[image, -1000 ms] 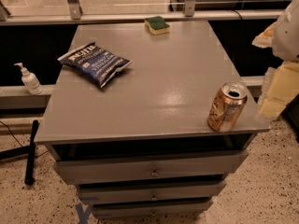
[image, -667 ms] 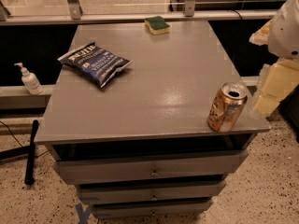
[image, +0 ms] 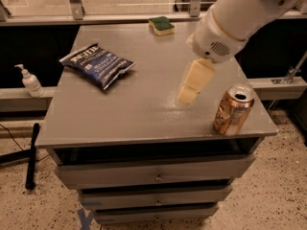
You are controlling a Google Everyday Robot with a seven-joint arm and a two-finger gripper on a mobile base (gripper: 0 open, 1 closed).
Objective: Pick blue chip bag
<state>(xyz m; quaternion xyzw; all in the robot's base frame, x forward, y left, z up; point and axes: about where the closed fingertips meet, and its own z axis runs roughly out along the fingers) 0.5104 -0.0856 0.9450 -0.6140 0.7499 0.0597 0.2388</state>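
Observation:
The blue chip bag [image: 97, 64], dark navy with a white top band and white lettering, lies flat on the left part of the grey cabinet top [image: 139, 109]. My gripper [image: 188, 96] hangs from the white arm that reaches in from the upper right. It is above the middle-right of the top, well to the right of the bag and left of the can. It holds nothing that I can see.
An orange-gold soda can [image: 233, 110] stands open near the front right corner. A green-and-yellow sponge [image: 161, 25] lies at the back edge. A white pump bottle [image: 30, 81] stands on a ledge to the left. Drawers are below the top.
The arm has swung in from the right edge to over the middle-right of the top, closer to the bag. The bag, can and sponge have not moved.

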